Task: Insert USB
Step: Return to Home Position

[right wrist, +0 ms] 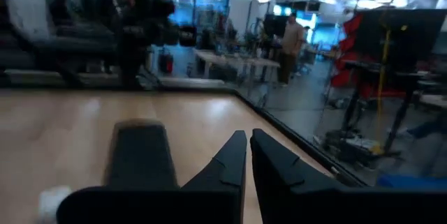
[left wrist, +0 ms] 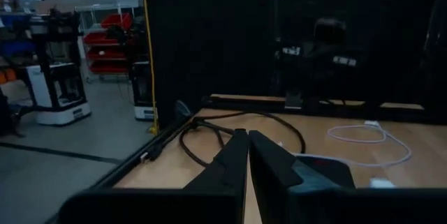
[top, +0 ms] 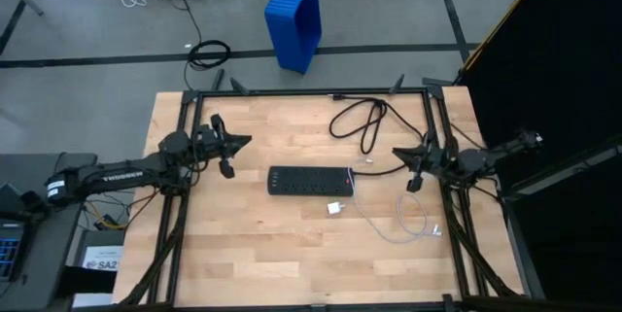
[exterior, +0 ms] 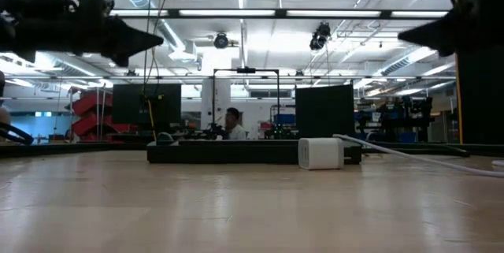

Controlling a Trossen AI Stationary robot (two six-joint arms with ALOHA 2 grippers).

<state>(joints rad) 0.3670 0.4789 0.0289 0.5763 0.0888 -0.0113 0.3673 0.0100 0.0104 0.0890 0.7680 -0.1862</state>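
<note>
Both arms hang raised above the tabletop, neither touching anything. Left gripper [top: 243,141] sits over the left side, pointing inward. Its fingers are pressed together on nothing, as its wrist view shows. Right gripper [top: 398,154] is over the right edge, also pointing inward, fingers likewise closed and empty. Judged a parked pose: tips held high and back, which keeps the middle of the table free. Black power strip [top: 309,182] lies flat mid-table, its long side parallel to the near edge. White charger adapter [top: 335,210] lies loose on the wood just beside the strip's near side, toward its right end, not seated in any outlet. USB cable [top: 426,223] lies slack in a loose loop between the strip and the right edge, toward the near right corner, with one run trailing back toward the strip's right end. Plug ends too small to read, but cable and adapter look apart. Thick black cord [top: 364,122] coils toward the far edge and runs to the strip's right end. Insertion looks undone: all parts separate.
</note>
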